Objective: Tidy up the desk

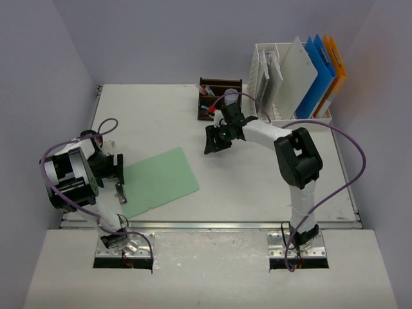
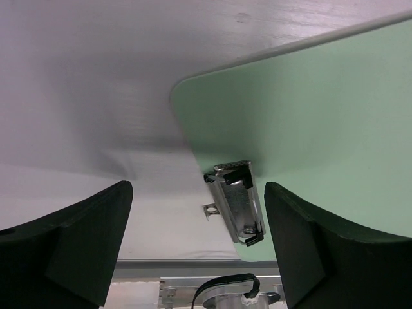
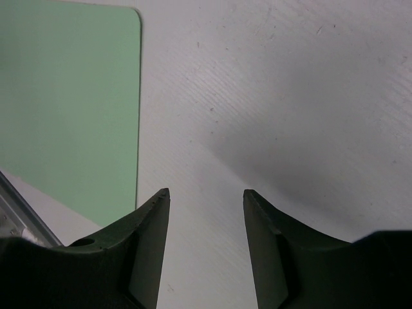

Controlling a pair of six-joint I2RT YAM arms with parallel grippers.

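The desk (image 1: 257,187) is seen from above as a wide white rectangle filling the floor of the walled booth. Its long axis is laid left to right, and its metal rail (image 1: 212,225) is set along the near long edge, just ahead of the two arm bases. The left, far and right edges are closed in by pale walls. The far right corner is taken up by a white slotted file rack (image 1: 273,96) in which white, blue and orange folders are stood. A dark brown pen organizer (image 1: 215,96) is placed just beside it on the left. A green clipboard (image 1: 161,180) is laid flat on the near left part, with its long axis slanted from near left to far right. Its metal clip (image 2: 238,203) is turned toward the near left, close to the rail. The left gripper (image 2: 198,187) is held low over that clip end with its jaws spread wide; the clip is seen between the fingers and apart from both. The right gripper (image 3: 206,193) is held above bare desk near the organizer, jaws parted with nothing between them, the clipboard's far edge showing to one side. Bare surface is left across the middle, the near right and the far left.
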